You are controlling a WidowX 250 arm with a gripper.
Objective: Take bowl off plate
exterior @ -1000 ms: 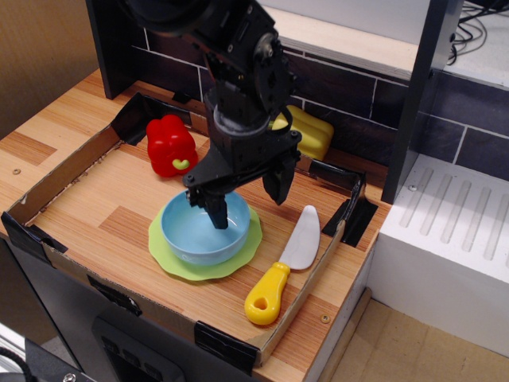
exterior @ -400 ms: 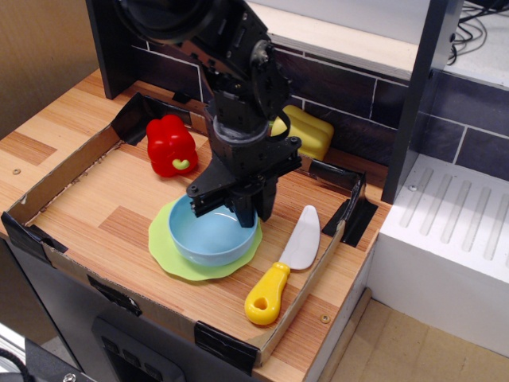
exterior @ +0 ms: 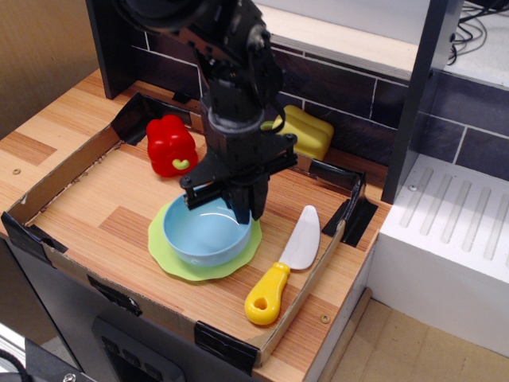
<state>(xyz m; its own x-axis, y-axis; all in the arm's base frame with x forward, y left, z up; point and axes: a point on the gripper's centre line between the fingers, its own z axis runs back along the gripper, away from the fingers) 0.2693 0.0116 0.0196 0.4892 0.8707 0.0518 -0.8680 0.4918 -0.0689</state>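
Observation:
The light blue bowl (exterior: 200, 235) sits on the lime-green plate (exterior: 161, 243) in the front middle of the cardboard tray. My black gripper (exterior: 242, 208) comes down from above at the bowl's far right rim. Its fingers are closed together on that rim, one inside the bowl and one outside. The bowl still rests on the plate. The plate's far right part is hidden behind the bowl.
A red toy pepper (exterior: 171, 145) stands behind the plate on the left. A yellow toy pepper (exterior: 308, 132) lies at the back. A toy knife (exterior: 285, 267) with a yellow handle lies right of the plate. Low cardboard walls (exterior: 64, 171) ring the tray. A white rack (exterior: 453, 231) stands to the right.
The gripper was open with one finger inside the bowl; it has closed on the rim. The bowl has since shifted a little to the left with it.

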